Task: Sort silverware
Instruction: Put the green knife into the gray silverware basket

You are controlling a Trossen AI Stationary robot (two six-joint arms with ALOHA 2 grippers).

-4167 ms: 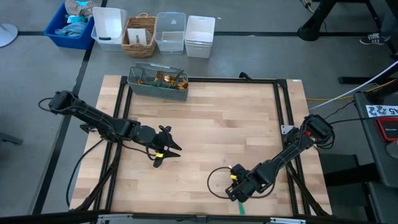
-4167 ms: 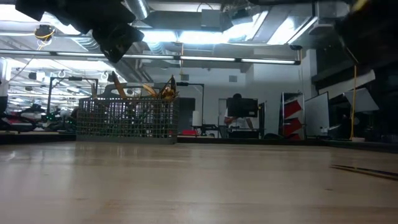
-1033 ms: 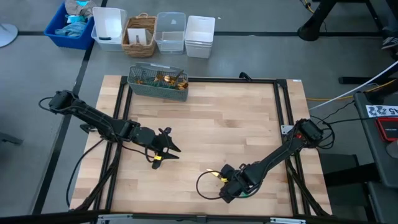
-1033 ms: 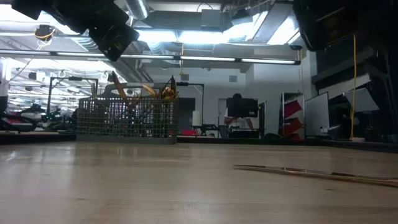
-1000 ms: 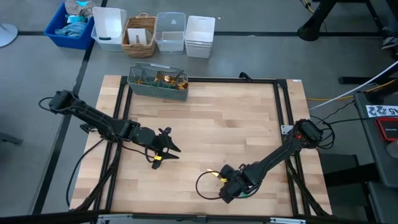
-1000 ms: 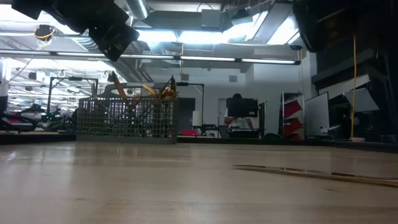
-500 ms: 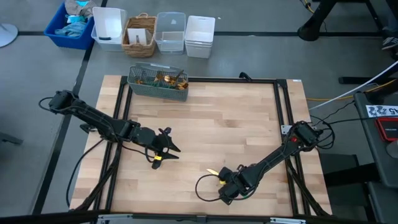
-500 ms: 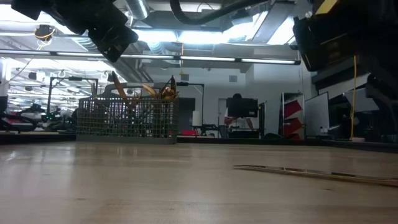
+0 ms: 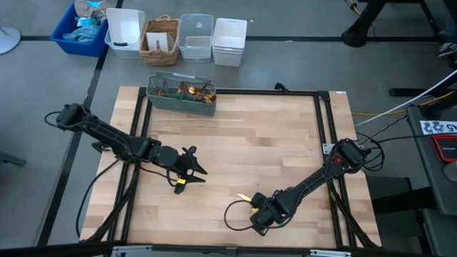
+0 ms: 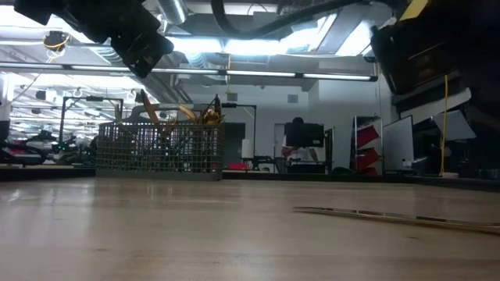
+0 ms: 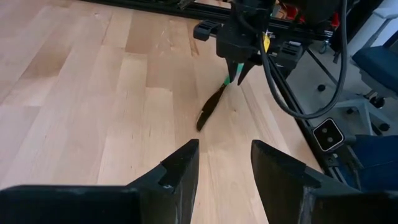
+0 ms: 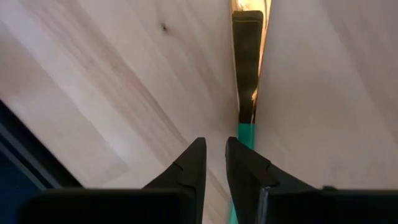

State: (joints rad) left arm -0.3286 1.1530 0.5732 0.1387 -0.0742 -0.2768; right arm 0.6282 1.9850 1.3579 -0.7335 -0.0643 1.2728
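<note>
One piece of silverware [image 9: 246,199] lies flat on the wooden table near its front edge, gold head toward the far left and teal handle [image 12: 246,133] under my right gripper [image 9: 260,217]. That gripper points down and is part open over the handle. In the low view the piece [image 10: 391,217] shows as a thin strip on the wood. More silverware stands in a grey mesh caddy [image 9: 181,94] at the far edge. My left gripper [image 9: 194,172] hangs open over the table's left half, holding nothing. My right gripper comes from above, pointing down, with its fingers across the teal handle [image 11: 229,78], close to where it meets the gold part. In its own wrist view the handle passes behind one finger [image 12: 245,171], which hides part of it. The piece lies flat on the table.
Beyond the far edge stand a blue bin [image 9: 80,28], a white bin [image 9: 125,32], a wicker basket [image 9: 161,41], a clear tub [image 9: 196,37] and a white tub [image 9: 229,41]. A black rail [image 9: 250,91] frames the table. A cable loop [image 9: 230,214] lies beside my right gripper.
My right wrist has turned a little over the piece without travelling across the table. The piece lies where it lay a second ago.
</note>
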